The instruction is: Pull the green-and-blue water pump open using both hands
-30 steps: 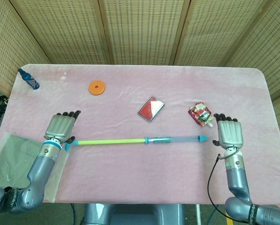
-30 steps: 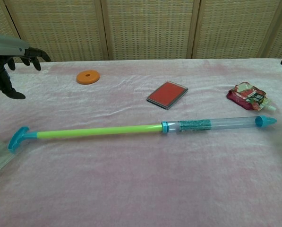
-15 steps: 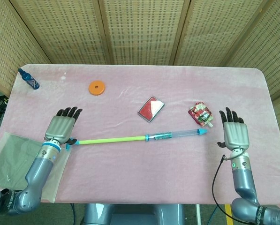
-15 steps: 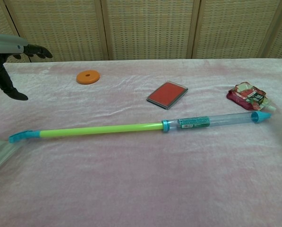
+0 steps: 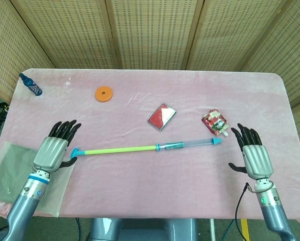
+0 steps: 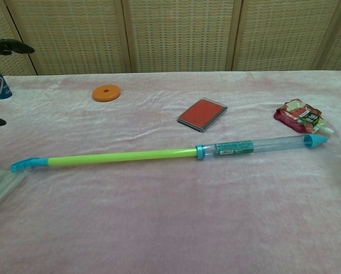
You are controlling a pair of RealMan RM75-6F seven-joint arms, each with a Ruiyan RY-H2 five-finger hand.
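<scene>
I can't read any words or numbers here. The label on the water pump [image 6: 235,148] and the print on the red snack pouch [image 6: 300,115] are too small.

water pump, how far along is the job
Done: the water pump lies pulled open on the table, its green rod drawn out of the clear barrel. In hand: nothing; the left hand and right hand are open, off it. Left: seemingly nothing.

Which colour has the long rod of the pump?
The rod is bright yellow-green; the chest view shows it best.
</scene>
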